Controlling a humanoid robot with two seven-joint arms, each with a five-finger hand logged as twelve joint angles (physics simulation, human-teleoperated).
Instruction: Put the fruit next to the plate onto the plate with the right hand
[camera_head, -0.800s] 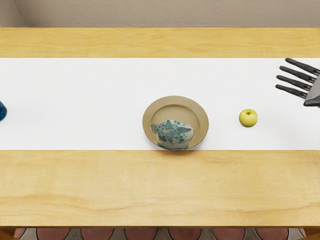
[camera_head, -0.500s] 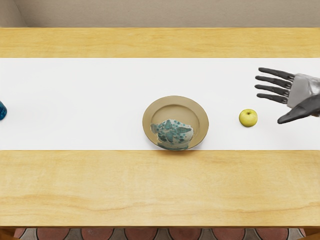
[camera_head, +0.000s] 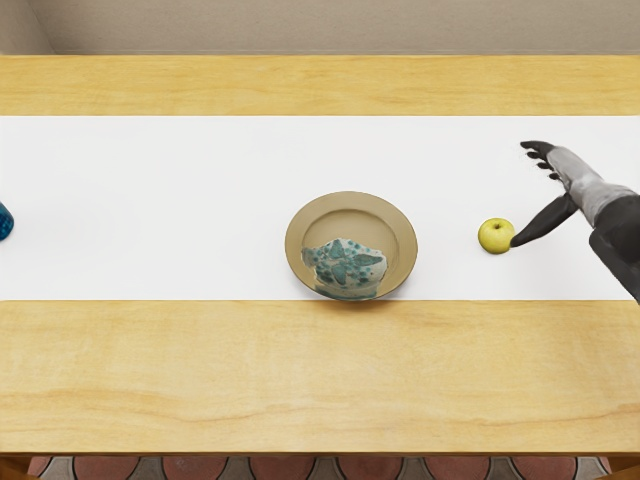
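Observation:
A small yellow-green apple (camera_head: 496, 236) lies on the white runner to the right of the plate. The round tan plate (camera_head: 351, 209) with a blue-green pattern at its front stands at the middle of the table. My right hand (camera_head: 540, 195) comes in from the right edge, fingers spread and open. Its thumb tip reaches the apple's right side, while the other fingers point left above and behind the fruit. Nothing is held. The left arm does not show.
A white runner (camera_head: 200, 200) crosses the wooden table (camera_head: 300, 370). A dark blue object (camera_head: 4, 221) peeks in at the left edge of the runner.
The right hand has come in further from the right edge, turned over and lowered toward the apple, its thumb now at the fruit. Apple and plate have stayed put.

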